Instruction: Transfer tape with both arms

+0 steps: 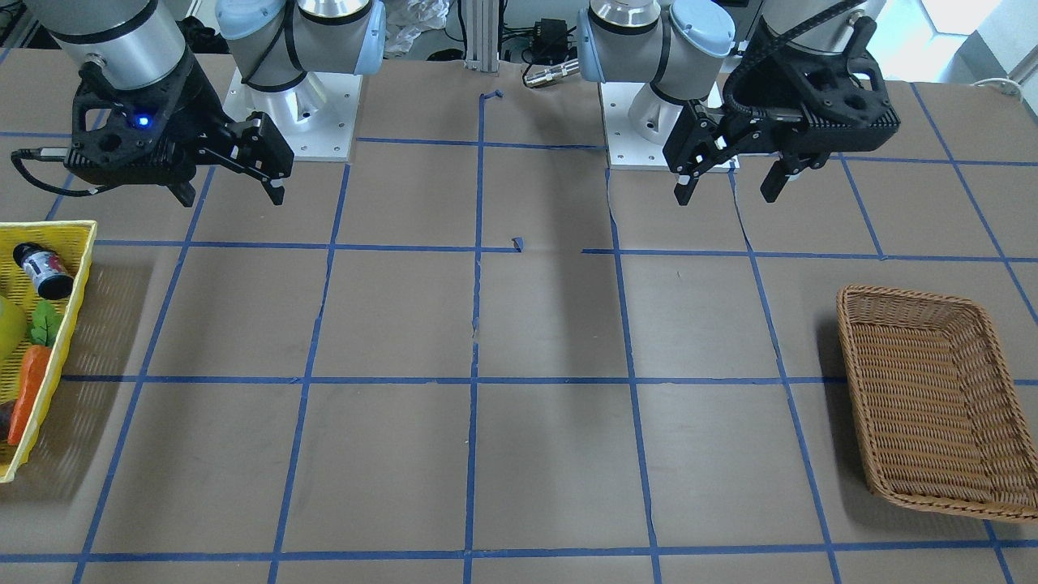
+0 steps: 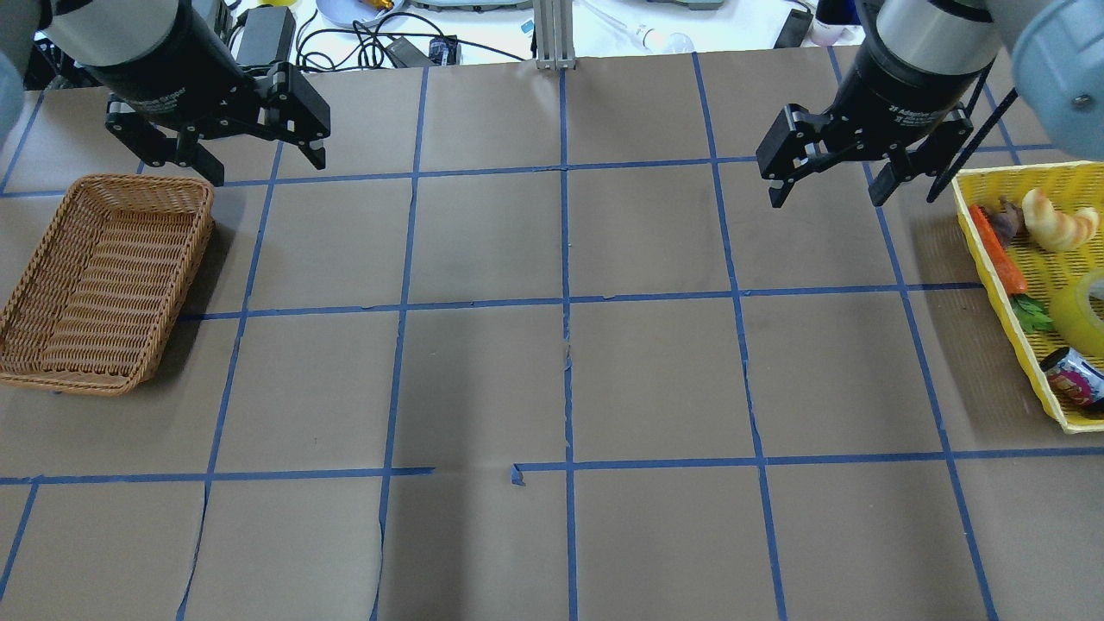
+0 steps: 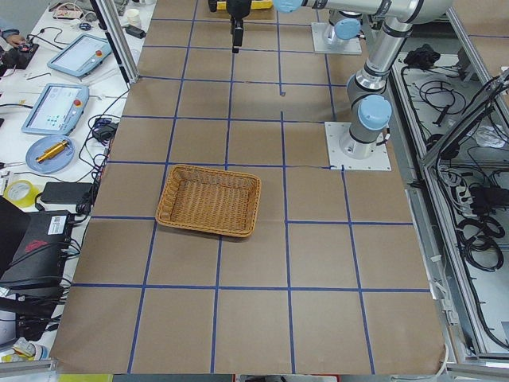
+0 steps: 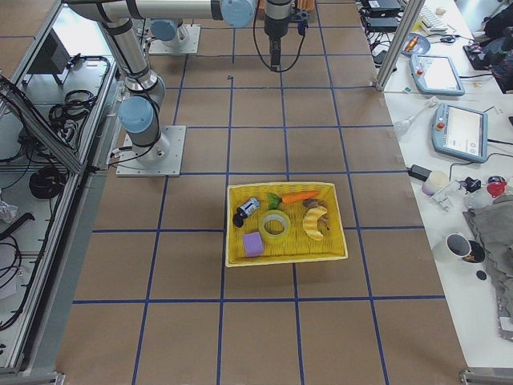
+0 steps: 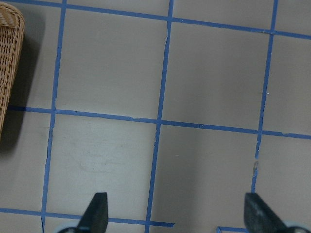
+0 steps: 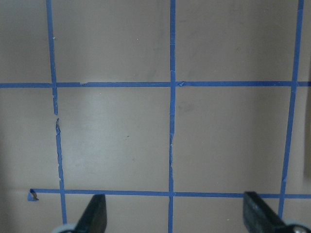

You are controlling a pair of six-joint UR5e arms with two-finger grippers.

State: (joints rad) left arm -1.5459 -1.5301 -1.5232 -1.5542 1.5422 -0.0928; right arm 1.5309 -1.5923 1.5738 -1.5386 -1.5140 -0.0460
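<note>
a: where is the tape?

b: the tape (image 4: 275, 225) lies flat, hole up, in the middle of the yellow basket (image 4: 288, 260). that basket sits at the 3 o'clock edge of the counter (image 2: 483, 241) in the overhead view, where the frame edge cuts off part of the roll.

a: what lies round it?

b: from the right-side camera, a carrot (image 4: 299, 196) is at its 1 o'clock and a bread roll (image 4: 314, 222) at 3 o'clock. a purple block (image 4: 252, 244) is at 7 o'clock and a small bottle (image 4: 247, 208) at 10 o'clock. all are just beside it. whether any touches it, i cannot tell.

a: and the right gripper?

b: the right gripper (image 2: 828, 198) hangs above the counter at about 2 o'clock in the overhead view, at the yellow basket's 10 o'clock. it is spread wide and grips nothing. in its wrist view the two fingertips (image 6: 97, 213) stand far apart over brown paper and blue grid lines (image 6: 171, 121).

a: the left one?

b: the left gripper (image 2: 266, 168) hovers at about 10 o'clock over the counter, at 1 o'clock from the wicker basket (image 2: 203, 233). it is just as wide and carries nothing. its wrist camera catches a corner of the wicker at the 10 o'clock edge of that view.

a: how do they stand to the tape?

b: both are well apart from it, the right one nearer. the wicker basket is at 9 o'clock on the counter, at the opposite end from the yellow basket.
</note>
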